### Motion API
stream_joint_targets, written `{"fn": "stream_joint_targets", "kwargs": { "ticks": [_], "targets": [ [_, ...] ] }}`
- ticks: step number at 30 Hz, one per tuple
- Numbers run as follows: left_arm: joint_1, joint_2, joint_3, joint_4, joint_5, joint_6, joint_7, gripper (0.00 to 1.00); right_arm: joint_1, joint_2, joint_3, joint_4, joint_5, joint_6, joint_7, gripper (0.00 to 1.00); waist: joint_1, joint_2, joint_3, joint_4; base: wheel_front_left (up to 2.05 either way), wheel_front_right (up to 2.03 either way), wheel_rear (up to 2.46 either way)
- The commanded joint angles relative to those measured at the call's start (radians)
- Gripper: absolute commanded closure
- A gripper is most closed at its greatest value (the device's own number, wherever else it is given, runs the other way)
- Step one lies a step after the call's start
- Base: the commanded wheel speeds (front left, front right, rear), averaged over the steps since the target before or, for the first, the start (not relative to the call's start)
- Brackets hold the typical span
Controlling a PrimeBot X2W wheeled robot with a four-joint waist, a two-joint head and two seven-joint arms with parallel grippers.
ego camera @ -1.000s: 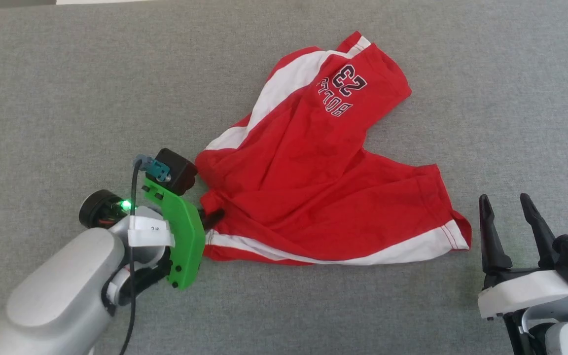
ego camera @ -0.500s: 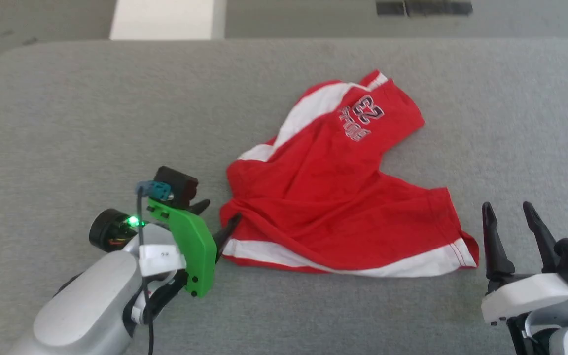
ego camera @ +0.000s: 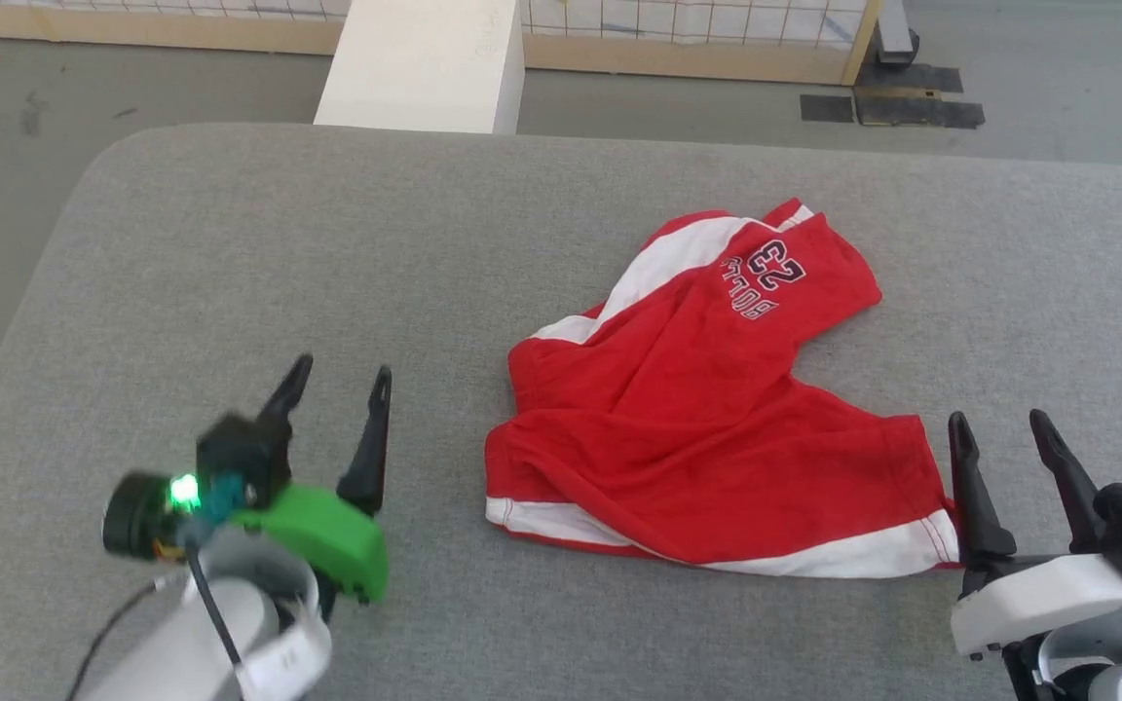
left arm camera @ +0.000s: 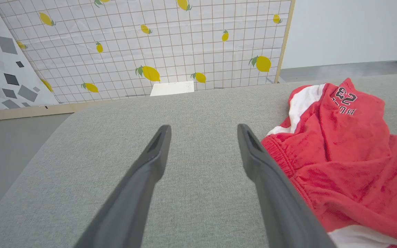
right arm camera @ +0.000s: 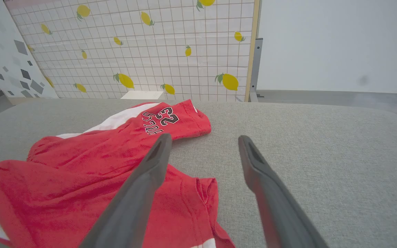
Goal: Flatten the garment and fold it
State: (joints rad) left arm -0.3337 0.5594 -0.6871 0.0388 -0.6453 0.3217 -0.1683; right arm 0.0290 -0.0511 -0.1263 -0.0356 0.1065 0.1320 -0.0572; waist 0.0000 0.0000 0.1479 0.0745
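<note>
With left gripper [ego camera: 343,366] spread and empty at nine o'clock of red shorts [ego camera: 707,428], right gripper [ego camera: 997,416] spread at three, pinch waistband [ego camera: 503,438] and hem [ego camera: 931,535] low, draw apart, smoothing wrinkles.

A staged lab space (lemon-print grid backdrop [left arm camera: 150,51], grey padded table [ego camera: 327,243]).

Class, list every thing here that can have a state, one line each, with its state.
garment, unfolded, rumpled, lying loose on the grey table
left claw, open, empty, clear of the garment
right claw, open, empty, beside the garment's near hem
wrist light, lit green
</note>
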Motion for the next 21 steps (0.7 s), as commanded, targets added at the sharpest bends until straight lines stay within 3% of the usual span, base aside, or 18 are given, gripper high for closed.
{"fn": "stream_joint_targets", "kwargs": {
  "ticks": [1, 5, 8, 12, 18, 21],
  "targets": [
    [0.029, -0.009, -0.003, -0.002, 0.024, 0.016, -0.028, 0.0, 0.017, 0.001, 0.004, -0.009, 0.003, -0.001, 0.003, 0.0, 0.0, 0.0, 0.001, -0.002, 0.0, 0.0, 0.0],
    [0.085, -0.028, -0.008, -0.016, 0.067, 0.047, -0.075, 0.0, 0.027, 0.0, 0.004, -0.024, 0.003, -0.001, 0.002, 0.0, 0.0, 0.0, 0.004, -0.006, 0.0, 0.0, 0.0],
    [0.11, -0.035, -0.027, -0.015, 0.076, 0.029, -0.081, 0.0, 0.034, 0.0, 0.002, -0.03, 0.005, -0.001, 0.001, 0.0, 0.0, 0.0, 0.011, -0.008, 0.0, 0.0, 0.0],
    [0.113, -0.04, -0.061, -0.007, 0.048, -0.029, -0.05, 0.0, 0.036, 0.0, 0.0, -0.035, 0.006, -0.001, 0.003, 0.0, 0.0, 0.0, 0.028, -0.01, 0.0, 0.0, 0.0],
    [0.059, -0.03, -0.135, -0.02, 0.0, -0.151, 0.102, 0.0, 0.031, 0.001, -0.001, -0.035, 0.004, -0.001, 0.004, 0.0, 0.0, 0.0, 0.063, -0.015, 0.0, 0.0, 0.0],
    [0.035, -0.026, -0.15, -0.035, -0.028, -0.181, 0.172, 0.0, 0.028, 0.001, -0.001, -0.032, 0.003, -0.001, 0.002, 0.0, 0.0, 0.0, 0.079, -0.019, 0.0, 0.0, 0.0]
  ]
}}
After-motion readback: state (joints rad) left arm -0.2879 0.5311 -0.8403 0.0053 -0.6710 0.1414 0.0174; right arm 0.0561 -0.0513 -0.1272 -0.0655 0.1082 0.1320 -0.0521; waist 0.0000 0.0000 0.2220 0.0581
